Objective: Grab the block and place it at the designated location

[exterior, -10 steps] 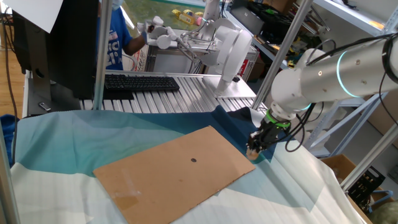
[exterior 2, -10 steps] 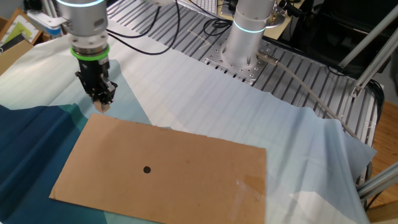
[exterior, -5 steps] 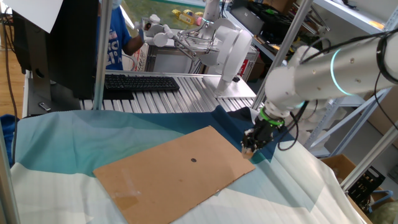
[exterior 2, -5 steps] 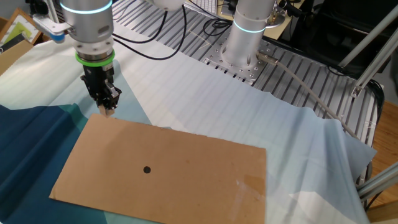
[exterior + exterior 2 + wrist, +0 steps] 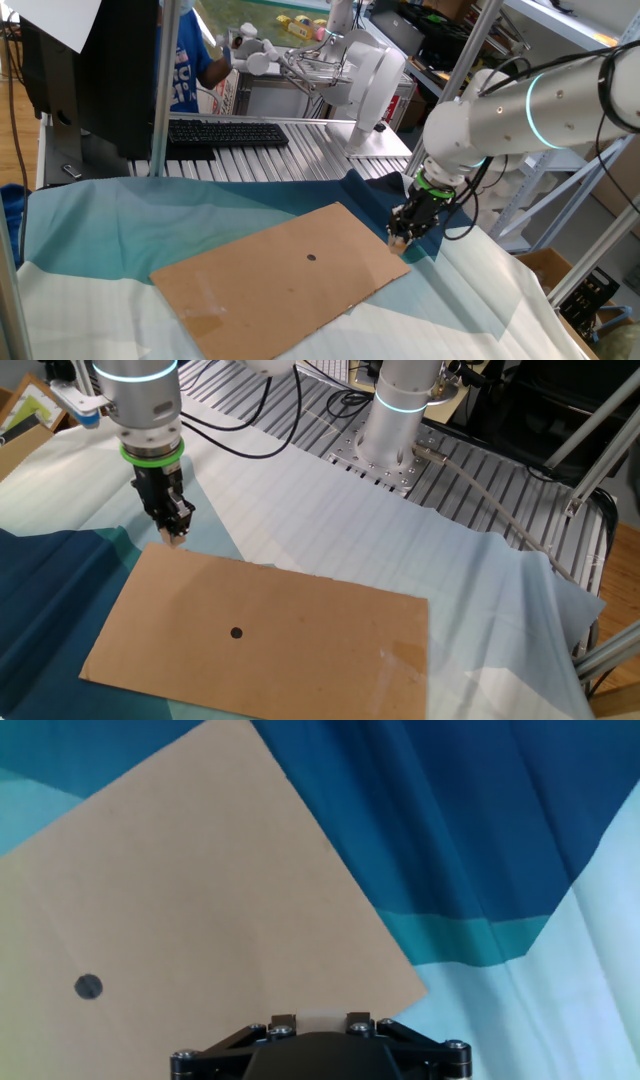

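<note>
Arm: a single silver-white arm reaches down from above, its black gripper (image 5: 400, 238) pointing straight down at the table.
Gripper position: it hangs over the corner of the cardboard sheet (image 5: 270, 280) nearest the arm; in the other fixed view the fingertips (image 5: 176, 538) sit right at the sheet's edge.
Gripper state: jaws drawn narrow and closed on the block (image 5: 321, 1020), a small pale tan cube pinched between the two fingers.
Block: held at the fingertips, off the sheet surface as far as can be judged; in the one fixed view it shows only as a pale speck (image 5: 397, 241) under the black fingers, so contact with the cardboard cannot be ruled out from that angle.
Designated location: a small dark round dot (image 5: 236, 632) on the cardboard sheet, the only mark on it. It is well apart from the gripper, towards the sheet's middle.
Hand view: the dot (image 5: 88, 986) lies at the left, the block at the bottom centre between the finger mounts, and the cardboard corner just right of the block.
Covering: the table is draped in cloth, dark blue and teal (image 5: 470, 830) beyond the sheet's corner, pale white (image 5: 330, 510) elsewhere.
Background: a black keyboard (image 5: 228, 132) rests on the ribbed metal surface behind the cloth.
</note>
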### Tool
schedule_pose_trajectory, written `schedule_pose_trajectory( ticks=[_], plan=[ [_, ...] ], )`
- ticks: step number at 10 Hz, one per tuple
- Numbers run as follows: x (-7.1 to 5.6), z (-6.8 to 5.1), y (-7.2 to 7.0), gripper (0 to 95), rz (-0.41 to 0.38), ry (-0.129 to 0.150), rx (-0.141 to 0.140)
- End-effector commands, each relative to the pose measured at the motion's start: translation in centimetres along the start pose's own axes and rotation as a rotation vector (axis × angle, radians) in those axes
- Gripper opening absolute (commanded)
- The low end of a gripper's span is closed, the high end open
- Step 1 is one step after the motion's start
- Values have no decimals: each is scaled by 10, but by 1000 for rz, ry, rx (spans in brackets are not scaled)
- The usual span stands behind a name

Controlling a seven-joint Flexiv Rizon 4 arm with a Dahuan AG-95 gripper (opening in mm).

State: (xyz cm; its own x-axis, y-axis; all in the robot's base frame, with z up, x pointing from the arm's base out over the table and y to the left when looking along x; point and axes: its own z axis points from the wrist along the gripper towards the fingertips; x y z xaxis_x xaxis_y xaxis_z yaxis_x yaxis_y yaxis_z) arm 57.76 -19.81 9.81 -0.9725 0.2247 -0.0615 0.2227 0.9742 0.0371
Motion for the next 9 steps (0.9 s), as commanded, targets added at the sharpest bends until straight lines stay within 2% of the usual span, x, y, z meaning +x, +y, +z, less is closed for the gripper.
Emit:
schedule_pose_trajectory(
  ticks=[1,2,5,6,7,8,9],
  plan=[
    [-1,1,0,0,35,1,-3],
    [-1,1,0,0,42,4,-3],
    [-1,1,0,0,89,43,-5],
    [-1,1,0,0,113,43,-11],
    [-1,1,0,0,207,53,18],
    [-1,1,0,0,170,40,39],
    [-1,1,0,0,203,46,36]
  ],
)
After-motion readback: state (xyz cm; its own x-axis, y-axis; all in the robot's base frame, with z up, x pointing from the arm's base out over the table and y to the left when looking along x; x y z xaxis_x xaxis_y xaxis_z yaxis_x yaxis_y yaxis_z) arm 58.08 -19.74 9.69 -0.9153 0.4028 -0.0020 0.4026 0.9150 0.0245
